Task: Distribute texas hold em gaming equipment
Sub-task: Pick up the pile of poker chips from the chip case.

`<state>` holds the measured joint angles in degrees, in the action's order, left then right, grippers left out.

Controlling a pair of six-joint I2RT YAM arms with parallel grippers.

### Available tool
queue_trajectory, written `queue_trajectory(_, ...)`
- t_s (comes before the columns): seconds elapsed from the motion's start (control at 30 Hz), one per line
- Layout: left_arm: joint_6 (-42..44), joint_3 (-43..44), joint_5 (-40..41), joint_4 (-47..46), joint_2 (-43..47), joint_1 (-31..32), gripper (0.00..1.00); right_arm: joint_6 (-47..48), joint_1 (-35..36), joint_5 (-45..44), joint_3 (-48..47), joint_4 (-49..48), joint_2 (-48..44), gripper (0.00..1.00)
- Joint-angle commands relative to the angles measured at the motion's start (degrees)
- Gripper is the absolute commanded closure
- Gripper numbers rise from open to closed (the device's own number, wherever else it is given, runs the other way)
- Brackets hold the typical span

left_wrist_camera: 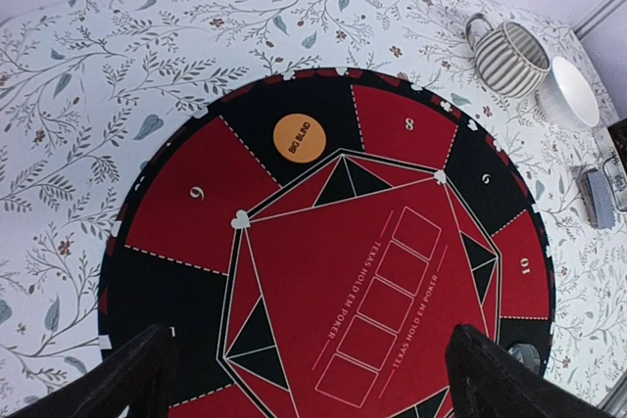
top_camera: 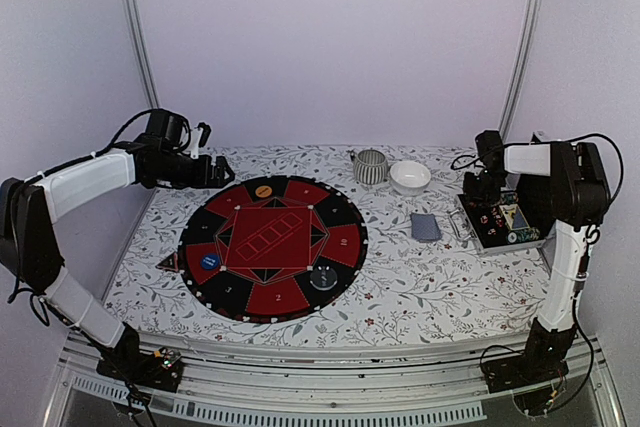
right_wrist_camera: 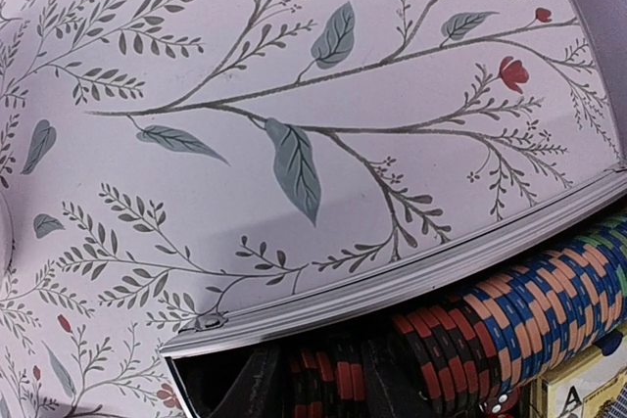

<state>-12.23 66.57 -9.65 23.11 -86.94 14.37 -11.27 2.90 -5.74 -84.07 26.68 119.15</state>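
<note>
fetching chips: right fingers over the chip case, closure unclear; left fingers spread empty above the mat; next, pinch one out cleanly

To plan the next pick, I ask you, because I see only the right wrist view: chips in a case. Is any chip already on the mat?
Observer: Yes, an orange chip marked BIG BLIND lies on a black sector of the mat, far side.
Operator: Any other chip there?
Observer: A blue chip lies at the mat's left side.
Operator: And the cards?
Observer: One grey-blue deck lies face down between the mat and the case.
</note>
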Motion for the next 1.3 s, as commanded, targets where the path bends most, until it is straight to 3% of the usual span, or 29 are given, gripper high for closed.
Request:
queue_trajectory(0.0,0.54,-0.78,0.07,-0.79,0.28,0.32,0.02,1.63,0.61,-1.89,-1.09,3.40,3.43,0.72)
queue_trajectory(0.2,0.63,-0.82,0.07,-0.79,0.32,0.33,0.02,1.40,0.72,-3.67,-0.71,4.87,2.58,0.84)
queue_trajectory(0.37,0.54,-0.82,0.04,-0.79,0.28,0.36,0.02,1.93,1.39,-3.17,-0.56,6.39,1.89,0.75)
queue_trajectory(0.7,0.54,-0.91,0.00,-0.79,0.28,0.31,0.02,2.74,1.37,-4.93,-1.48,6.23,3.65,0.79)
queue_trajectory(0.83,0.63,-0.91,0.21,-0.79,0.26,0.37,0.02,2.94,1.41,-4.52,-1.75,6.43,4.17,0.97)
queue_trajectory(1.27,1.97,-1.06,-2.77,-2.17,2.49,0.97,0.05,6.72,2.99,-6.35,-2.92,6.77,-12.64,0.98)
